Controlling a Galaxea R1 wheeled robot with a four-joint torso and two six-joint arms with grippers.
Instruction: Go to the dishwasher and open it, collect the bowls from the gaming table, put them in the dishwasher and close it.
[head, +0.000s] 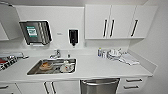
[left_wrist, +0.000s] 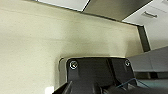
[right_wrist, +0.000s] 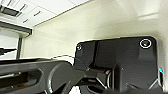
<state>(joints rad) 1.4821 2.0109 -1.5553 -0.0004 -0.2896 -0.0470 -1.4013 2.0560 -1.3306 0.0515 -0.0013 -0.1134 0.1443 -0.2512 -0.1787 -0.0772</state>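
Note:
The dishwasher (head: 99, 86) sits under the white counter (head: 100, 68), right of the sink, at the lower edge of the head view. Its stainless-steel front is shut and a bar handle runs across its top. No bowls from the gaming table and no gaming table are in sight. The wrist views look down past the robot's own dark plates at a pale floor and lower cabinet fronts.
A steel sink (head: 52, 66) holds dishes, with a tap (head: 55, 54) behind it. Bottles and cloths (head: 117, 56) lie at the counter's right end. White wall cabinets (head: 117, 21), a towel dispenser (head: 35, 32) and a black soap dispenser (head: 73, 37) hang above. Drawers (head: 132, 83) sit to the right of the dishwasher.

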